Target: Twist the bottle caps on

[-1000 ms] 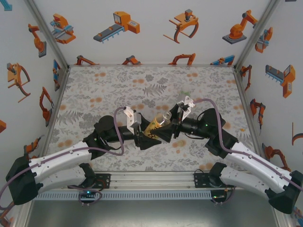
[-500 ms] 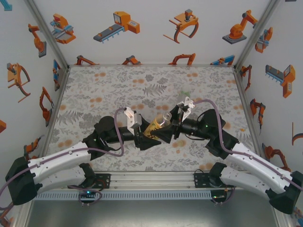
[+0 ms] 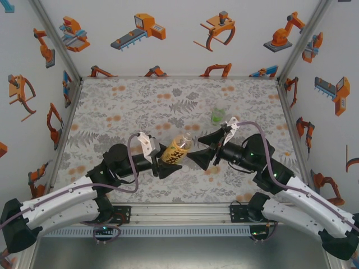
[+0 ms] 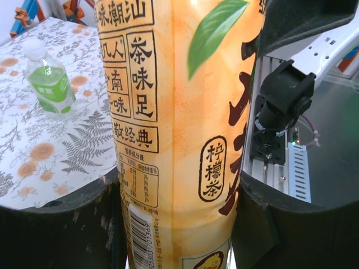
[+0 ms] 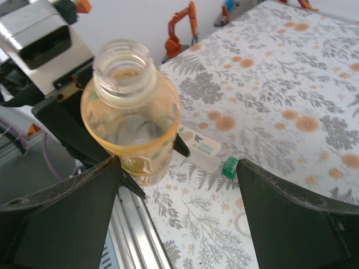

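My left gripper (image 3: 168,161) is shut on the lower body of the amber tea bottle (image 3: 178,148), which tilts up and to the right above the table. In the left wrist view the bottle's label (image 4: 179,112) stands between both fingers (image 4: 61,224). Its mouth (image 5: 123,66) is bare and uncapped. My right gripper (image 3: 198,151) stands open and empty just right of the mouth, apart from it. A green cap (image 5: 229,168) sits at the end of a pale-labelled bottle (image 5: 199,147) lying on the table; whether it is screwed on I cannot tell. A white cap (image 4: 33,49) tops the small green bottle (image 4: 49,84).
The small green bottle (image 3: 217,116) stands on the floral table (image 3: 140,106) behind the right gripper. Patterned walls close off the left, back and right. A metal rail (image 3: 179,213) with both arm bases runs along the near edge.
The right gripper has opened and drawn back to the right, off the bottle's neck. The left arm has pulled the amber bottle left.
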Tool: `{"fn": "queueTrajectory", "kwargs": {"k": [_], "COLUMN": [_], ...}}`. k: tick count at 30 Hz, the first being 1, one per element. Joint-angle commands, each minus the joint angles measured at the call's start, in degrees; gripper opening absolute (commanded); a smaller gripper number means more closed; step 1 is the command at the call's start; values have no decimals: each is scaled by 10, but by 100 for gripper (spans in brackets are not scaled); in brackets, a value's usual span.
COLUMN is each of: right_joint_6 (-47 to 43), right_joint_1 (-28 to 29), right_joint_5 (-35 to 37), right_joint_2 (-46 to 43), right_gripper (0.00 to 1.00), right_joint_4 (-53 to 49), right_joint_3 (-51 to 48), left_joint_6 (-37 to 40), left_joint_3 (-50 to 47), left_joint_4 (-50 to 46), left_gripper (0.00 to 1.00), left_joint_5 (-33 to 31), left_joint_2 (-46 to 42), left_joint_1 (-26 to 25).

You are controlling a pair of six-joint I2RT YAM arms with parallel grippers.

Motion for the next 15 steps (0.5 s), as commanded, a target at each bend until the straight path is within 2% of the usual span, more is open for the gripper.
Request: {"fn": "queueTrajectory", "kwargs": {"k": [1, 5, 12, 15], "right_joint_6": [10, 50, 131, 164], "right_joint_1": [-4, -4, -2, -2], "right_joint_5": [68, 139, 216, 241], "right_joint_2": [-10, -10, 33, 59], "right_gripper": [74, 69, 62, 61], "right_joint_4": [-60, -144, -299, -333], "right_joint_3": [22, 32, 25, 7], "left_joint_6": [14, 13, 7, 1], "left_joint_3": [-8, -15, -26, -29], "left_joint_4": [-11, -24, -28, -24], "left_gripper": [9, 6, 4, 1], "left_joint_5": [-32, -58, -71, -80], "left_joint_2": [-22, -38, -49, -49], "left_joint_1": [-2, -2, -2, -1]}}
